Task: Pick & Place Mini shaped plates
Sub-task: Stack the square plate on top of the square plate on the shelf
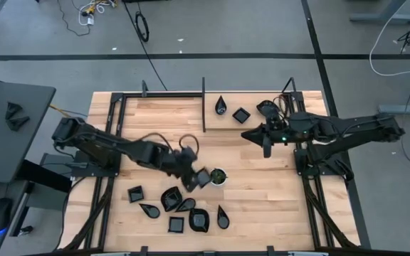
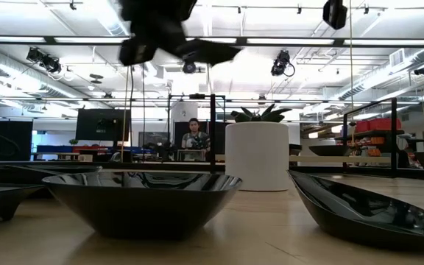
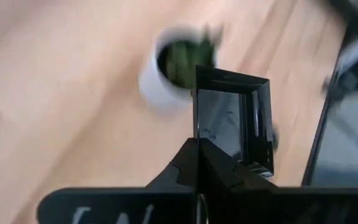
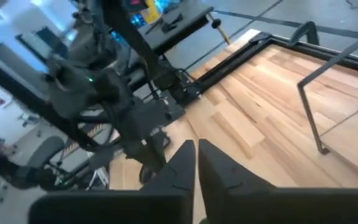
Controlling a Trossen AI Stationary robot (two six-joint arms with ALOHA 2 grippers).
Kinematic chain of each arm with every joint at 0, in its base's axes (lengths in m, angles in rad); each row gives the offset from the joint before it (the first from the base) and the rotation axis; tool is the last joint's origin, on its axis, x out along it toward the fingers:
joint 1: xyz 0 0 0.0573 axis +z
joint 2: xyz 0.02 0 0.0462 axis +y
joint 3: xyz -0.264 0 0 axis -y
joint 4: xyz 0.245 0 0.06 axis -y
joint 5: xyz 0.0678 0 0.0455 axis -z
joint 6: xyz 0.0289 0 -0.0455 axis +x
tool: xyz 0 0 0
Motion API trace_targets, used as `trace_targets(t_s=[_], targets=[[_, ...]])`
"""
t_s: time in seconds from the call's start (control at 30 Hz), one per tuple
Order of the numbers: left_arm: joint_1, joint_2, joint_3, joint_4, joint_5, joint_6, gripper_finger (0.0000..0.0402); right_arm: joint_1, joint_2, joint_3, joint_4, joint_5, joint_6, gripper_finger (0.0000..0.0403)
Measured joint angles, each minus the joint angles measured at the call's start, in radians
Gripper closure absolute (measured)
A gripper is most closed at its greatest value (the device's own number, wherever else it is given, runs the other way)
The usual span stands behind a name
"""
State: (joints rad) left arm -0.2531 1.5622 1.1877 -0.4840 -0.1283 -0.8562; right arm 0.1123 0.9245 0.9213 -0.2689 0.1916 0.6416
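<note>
High view shows a small glossy black square plate [image 1: 202,177] clamped at its rim in the left gripper [image 1: 191,178], lifted over the middle of the pale wooden table [image 1: 262,206], just beside a small round white cup with green inside [image 1: 218,176]. In the left wrist view the two dark fingers [image 3: 194,165] pinch together on that plate's edge. More black mini plates [image 1: 180,210] lie grouped near the table's front edge; three others [image 1: 231,111] sit at the far side. The right gripper [image 1: 266,151] hangs above the table's far right part, fingers nearly together, holding nothing.
</note>
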Motion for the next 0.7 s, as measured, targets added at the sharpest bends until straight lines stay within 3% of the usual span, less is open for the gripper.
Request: trace_targets(t_s=[0.27,0.4,0.7], targets=[[0.096,-0.020,0.000,0.229,-0.162,-0.003,0.0395,0.000,0.202,0.121,-0.120,-0.033,-0.064,0.0298],[0.126,-0.018,0.000,0.251,-0.225,-0.020,0.0395,0.000,0.305,0.149,-0.127,-0.025,-0.103,0.0265],[0.152,-0.017,0.000,0.248,-0.235,-0.017,0.0393,0.000,0.401,0.155,-0.043,0.024,-0.181,0.0265]])
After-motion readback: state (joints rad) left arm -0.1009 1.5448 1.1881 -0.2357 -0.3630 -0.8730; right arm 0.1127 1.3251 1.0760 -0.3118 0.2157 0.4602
